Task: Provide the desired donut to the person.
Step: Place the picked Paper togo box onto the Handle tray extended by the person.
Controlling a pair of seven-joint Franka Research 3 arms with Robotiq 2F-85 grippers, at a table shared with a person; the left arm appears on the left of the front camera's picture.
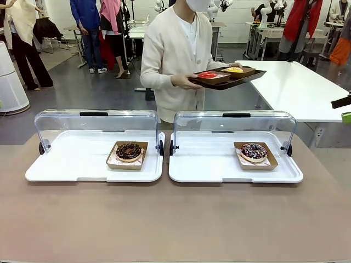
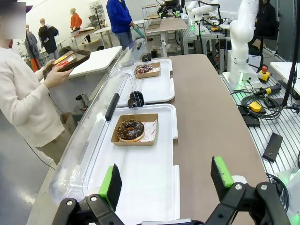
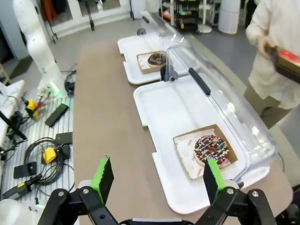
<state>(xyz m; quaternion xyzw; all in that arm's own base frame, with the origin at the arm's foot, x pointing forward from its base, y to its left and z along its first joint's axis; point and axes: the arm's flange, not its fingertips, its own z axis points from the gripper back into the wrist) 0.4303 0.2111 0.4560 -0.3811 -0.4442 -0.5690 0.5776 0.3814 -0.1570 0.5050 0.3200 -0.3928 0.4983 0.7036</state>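
Gaping empty, left end effector (image 2: 166,180) high beyond the outer tray end, right end effector (image 3: 157,180) likewise, both donut trays between.

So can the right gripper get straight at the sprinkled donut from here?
Probably yes. The clear lid is swung back toward the person's side, the sprinkled donut sits uncovered in its cardboard tray, and the right gripper hangs open on the robot's side.

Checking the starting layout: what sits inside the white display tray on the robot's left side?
Inside the left display tray, a chocolate donut sits in a brown cardboard holder, with the clear lid rolled back. The donut hides the holder's floor beneath it.
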